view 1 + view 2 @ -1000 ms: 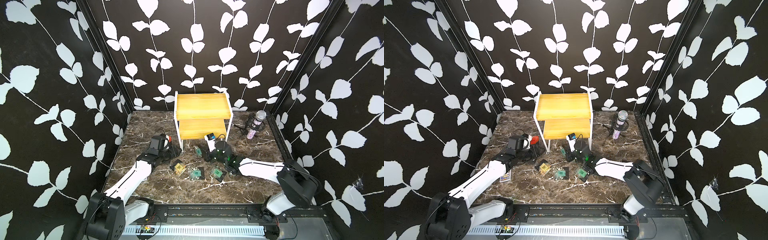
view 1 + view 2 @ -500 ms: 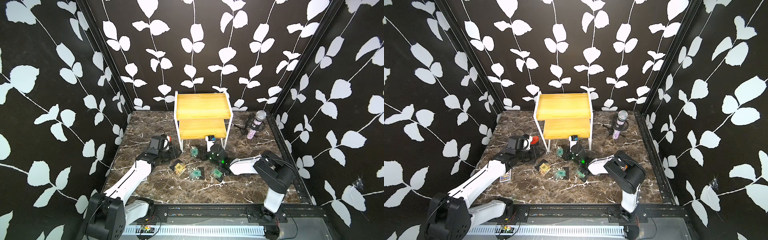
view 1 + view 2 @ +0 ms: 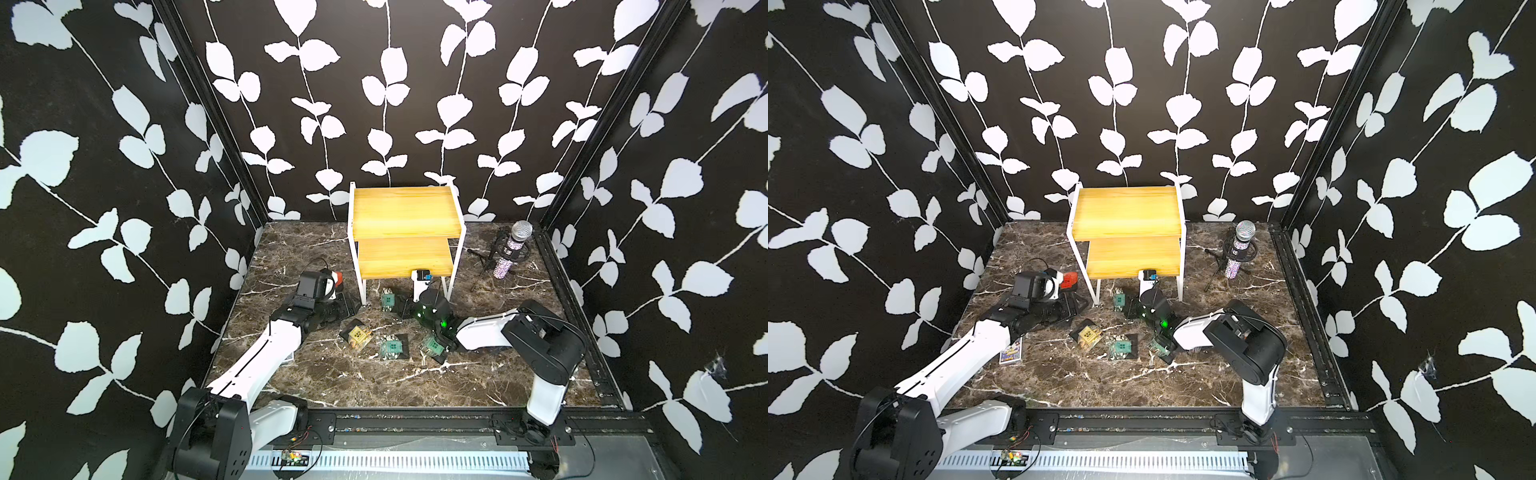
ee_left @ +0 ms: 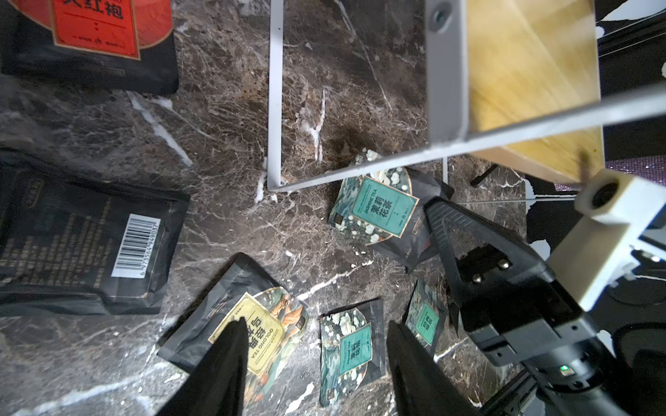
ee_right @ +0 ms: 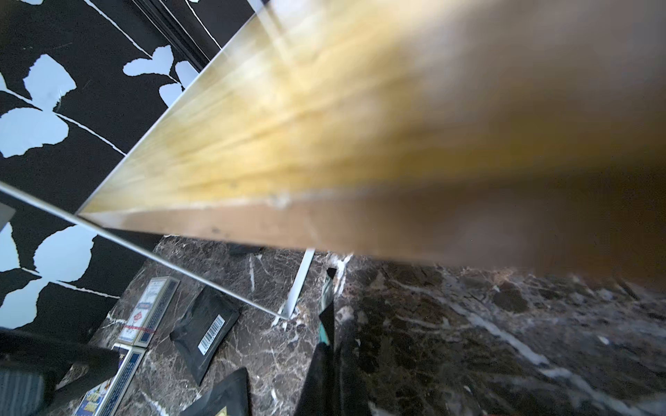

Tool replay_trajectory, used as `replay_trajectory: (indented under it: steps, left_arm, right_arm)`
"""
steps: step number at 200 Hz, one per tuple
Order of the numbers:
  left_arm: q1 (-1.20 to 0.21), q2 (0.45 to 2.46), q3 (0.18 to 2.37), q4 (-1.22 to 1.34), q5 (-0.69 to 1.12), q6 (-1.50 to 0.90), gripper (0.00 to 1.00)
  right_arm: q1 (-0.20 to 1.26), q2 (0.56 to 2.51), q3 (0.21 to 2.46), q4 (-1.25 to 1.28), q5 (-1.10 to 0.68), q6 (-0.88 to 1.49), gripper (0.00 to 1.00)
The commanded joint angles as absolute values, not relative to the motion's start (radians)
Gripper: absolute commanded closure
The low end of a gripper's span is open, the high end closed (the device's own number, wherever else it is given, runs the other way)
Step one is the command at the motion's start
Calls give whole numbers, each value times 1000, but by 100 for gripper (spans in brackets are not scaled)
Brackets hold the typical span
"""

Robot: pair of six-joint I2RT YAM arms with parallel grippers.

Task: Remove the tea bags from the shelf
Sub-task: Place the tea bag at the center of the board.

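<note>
The shelf (image 3: 405,216) (image 3: 1127,212) stands at the back with both yellow boards bare. Several tea bags lie on the marble in front: a yellow one (image 3: 356,334) (image 4: 259,331), green ones (image 3: 390,349) (image 3: 432,345), a barcode-side one (image 4: 90,245) and a red one (image 4: 93,32). My right gripper (image 5: 335,345) (image 3: 402,306) is low by the shelf's front leg, shut on a green-labelled tea bag (image 5: 327,299) (image 3: 387,301) seen edge-on. My left gripper (image 4: 315,324) (image 3: 345,307) hovers open over the yellow and green bags, holding nothing.
A glittery microphone on a small tripod (image 3: 509,253) stands right of the shelf. Blue-and-white cards (image 3: 1011,353) (image 5: 147,309) lie by the left arm. Patterned walls close in three sides. The shelf's white legs (image 4: 275,93) stand close to both grippers.
The right arm's elbow has folded in toward the middle, and its gripper with the green tea bag has shifted slightly left in front of the shelf. The left arm has stayed still.
</note>
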State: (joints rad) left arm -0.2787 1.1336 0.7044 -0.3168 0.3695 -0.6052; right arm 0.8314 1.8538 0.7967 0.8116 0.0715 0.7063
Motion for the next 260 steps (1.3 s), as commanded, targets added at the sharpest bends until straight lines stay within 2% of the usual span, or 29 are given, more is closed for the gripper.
replay_trajectory:
  steps: [1, 43, 141, 196, 235, 249, 256, 260]
  left_arm:
    - [-273, 1099, 704, -341, 371, -594, 44]
    - [-272, 1104, 703, -343, 372, -591, 43]
    - [-267, 1084, 699, -343, 360, -592, 44]
    - [-266, 996, 694, -415, 291, -562, 41]
    - [-268, 919, 720, -514, 196, -526, 36]
    - [-269, 886, 730, -539, 145, -509, 31]
    - [-268, 876, 740, -558, 119, -501, 26]
    - [-268, 871, 747, -565, 105, -494, 24]
  right_arm:
    - [816, 1908, 813, 734, 64, 762, 89]
    - [816, 1880, 801, 695, 89, 756, 60]
    - [823, 1756, 783, 530, 58, 643, 51]
    - [840, 1610, 763, 388, 83, 520, 42]
    - [844, 1420, 731, 269, 129, 429, 34]
    - [844, 1351, 722, 216, 159, 395, 28]
    - [844, 1316, 718, 185, 182, 382, 21]
    - [844, 1296, 716, 167, 201, 375, 4]
